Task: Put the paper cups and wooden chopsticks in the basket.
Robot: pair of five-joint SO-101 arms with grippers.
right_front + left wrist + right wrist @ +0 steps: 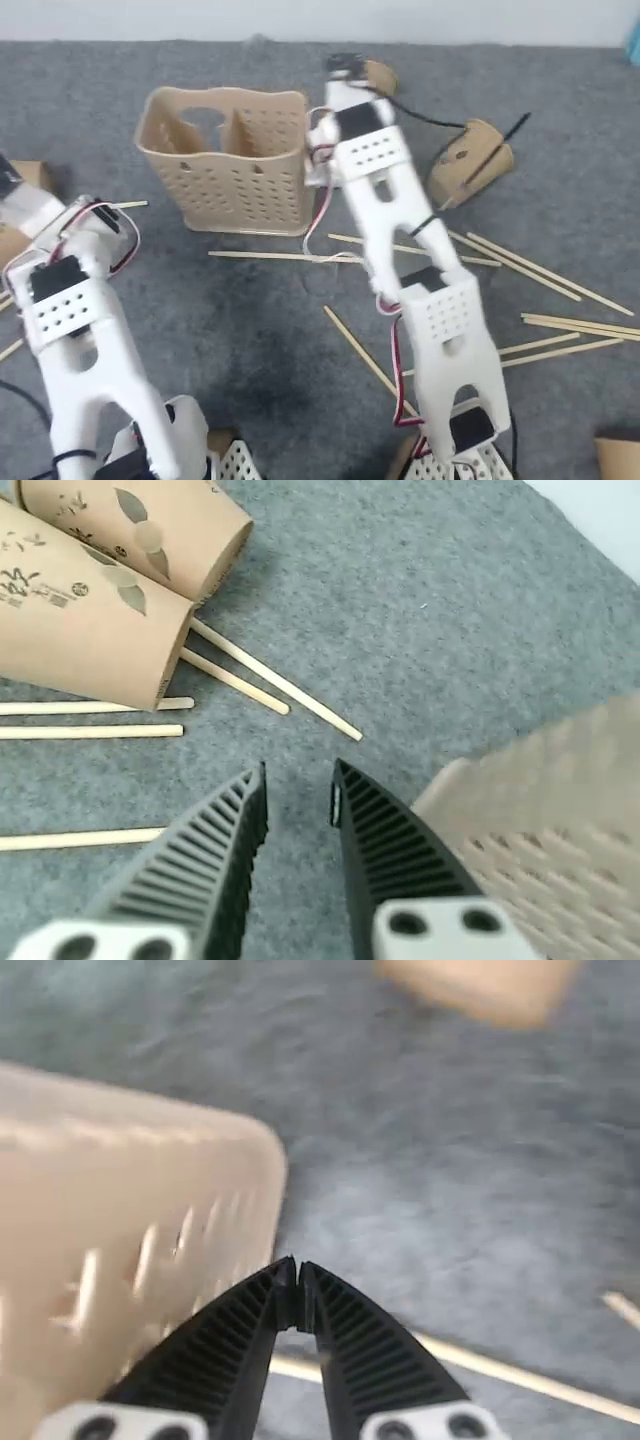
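The beige perforated basket (pixel 225 160) stands upright at the back of the grey mat. One paper cup (pixel 470 160) lies on its side to its right, and another (pixel 380 75) lies behind the right arm. Several wooden chopsticks (pixel 280 256) are scattered over the mat. My left gripper (pixel 298 780) is open and empty above the mat. Ahead of it lie two cups (pixel 80 630) on their sides among chopsticks (pixel 270 680), with the basket (pixel 550 800) beside it. My right gripper (pixel 298 1272) is shut on nothing, next to the basket's corner (pixel 130 1210).
A black cable (pixel 480 150) runs across the lying cup on the right. More chopsticks (pixel 570 325) lie at the right side of the mat. A brown object (pixel 620 460) sits at the front right corner. Chopsticks lie in front of the basket.
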